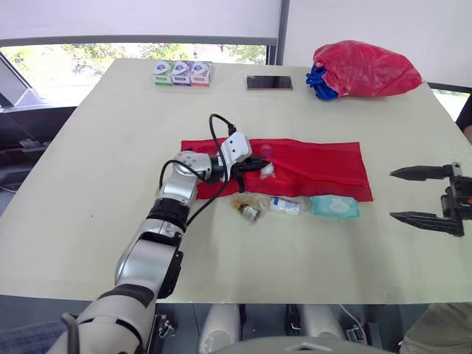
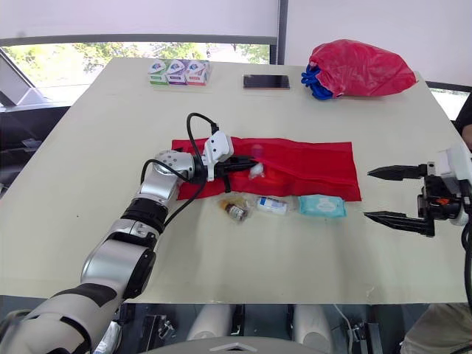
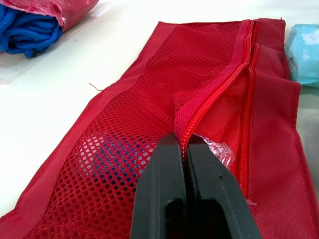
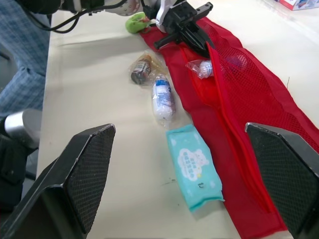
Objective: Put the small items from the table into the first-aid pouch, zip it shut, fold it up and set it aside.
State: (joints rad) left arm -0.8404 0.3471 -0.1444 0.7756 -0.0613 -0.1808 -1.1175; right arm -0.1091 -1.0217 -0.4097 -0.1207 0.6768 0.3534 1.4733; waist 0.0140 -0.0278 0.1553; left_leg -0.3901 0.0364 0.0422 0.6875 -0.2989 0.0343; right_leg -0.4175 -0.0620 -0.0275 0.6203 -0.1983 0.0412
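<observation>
At the pouch [image 1: 317, 166] zipper edge, left jaws clamp it; right jaws gape over the table [image 1: 88, 184].

The first-aid pouch [image 1: 317, 166] is red with a dotted mesh panel. The wipes pack [image 1: 334, 206] is pale blue, the tabletop [image 1: 96, 184] cream. The left tool [image 3: 183, 142] and right tool [image 1: 392, 195] are black.

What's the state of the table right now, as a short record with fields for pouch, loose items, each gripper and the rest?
pouch: red pouch laid flat, mesh pocket zip open
left arm: left gripper shut on the red pouch's zip edge
right arm: right gripper open, empty, right of the pouch
loose items: brown bottle, white bottle, blue wipes pack, beside the pouch's near edge
rest: three small boxes, phone, red bag at the table's far edge
</observation>
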